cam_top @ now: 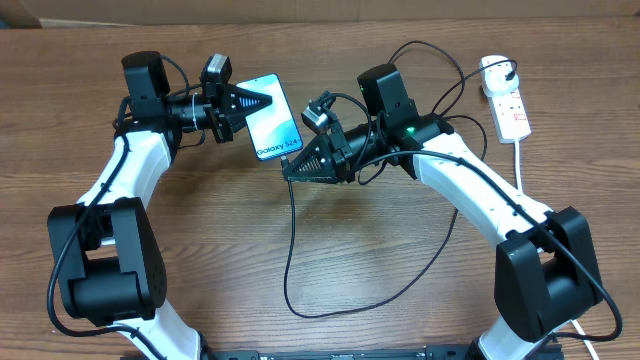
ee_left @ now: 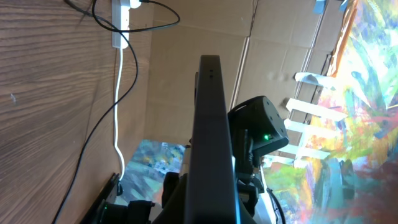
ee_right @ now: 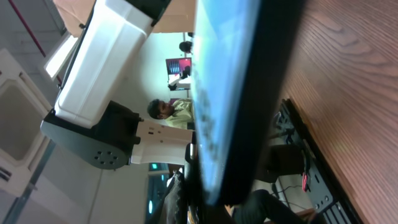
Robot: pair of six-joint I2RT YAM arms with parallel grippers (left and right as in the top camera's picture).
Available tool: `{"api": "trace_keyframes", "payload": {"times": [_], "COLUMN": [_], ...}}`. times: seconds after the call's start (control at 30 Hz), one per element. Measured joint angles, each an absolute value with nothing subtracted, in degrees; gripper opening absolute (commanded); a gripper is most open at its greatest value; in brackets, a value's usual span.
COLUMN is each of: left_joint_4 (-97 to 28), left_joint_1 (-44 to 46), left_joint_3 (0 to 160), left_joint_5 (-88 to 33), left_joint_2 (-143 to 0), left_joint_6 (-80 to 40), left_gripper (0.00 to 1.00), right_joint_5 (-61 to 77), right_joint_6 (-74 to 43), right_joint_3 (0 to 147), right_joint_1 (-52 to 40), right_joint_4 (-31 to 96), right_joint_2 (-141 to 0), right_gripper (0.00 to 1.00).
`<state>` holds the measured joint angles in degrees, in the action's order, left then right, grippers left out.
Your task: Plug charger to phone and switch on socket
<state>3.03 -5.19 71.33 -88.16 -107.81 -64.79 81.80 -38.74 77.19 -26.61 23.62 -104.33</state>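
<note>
A wooden desk seen from above, with two robot arms reaching in toward a Galaxy S24 phone held off the surface near the middle. The left pincer was closed on the phone's upper end, holding it tilted with its bright blue-white screen facing up. The left wrist view showed the phone edge-on as a dark slim bar. The right pincer sat just beside the phone's lower end, its jaws together and apparently clamped on the charger close to the connector tip. The thin black cable dropped away from that pincer, looped across the desk below the phone and ran off to the phone's right. There, well apart from the phone, lay the white socket strip with red marks. The cable's white plug seemed already seated in the end of the strip. The right wrist view was partly blocked by a blurred close view of the phone, so it could not be told whether the connector had entered the port. By the look of it, the plug-in at the strip was done, the connector was being lined up or pushed in, and the switch on the strip was not yet attended to, neither pincer being near it.
</note>
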Motion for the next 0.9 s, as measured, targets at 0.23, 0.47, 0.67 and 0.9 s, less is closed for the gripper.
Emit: {"api": "trace_keyframes", "payload": {"times": [0.23, 0.47, 0.67, 0.9], "left_joint_4": [3.0, 3.0, 3.0, 3.0], "left_joint_1": [-5.2, -5.2, -5.2, -5.2], "left_joint_3": [71.3, 71.3, 71.3, 71.3], "left_joint_5": [-88.2, -88.2, -88.2, -88.2], "left_joint_2": [-107.8, -107.8, -107.8, -107.8], "left_joint_6": [-64.8, -64.8, -64.8, -64.8], "left_gripper": [0.04, 0.04, 0.04, 0.04], "right_joint_5": [81.1, 80.9, 80.5, 80.5], "right_joint_6": [-37.9, -37.7, -37.7, -37.7], "right_joint_3": [77.2, 77.2, 77.2, 77.2], "right_joint_1": [-26.6, -26.6, -26.6, -26.6], "right_joint_4": [24.0, 24.0, 24.0, 23.6], "right_joint_2": [-104.3, -104.3, -104.3, -104.3], "right_gripper": [0.04, 0.04, 0.04, 0.04]}}
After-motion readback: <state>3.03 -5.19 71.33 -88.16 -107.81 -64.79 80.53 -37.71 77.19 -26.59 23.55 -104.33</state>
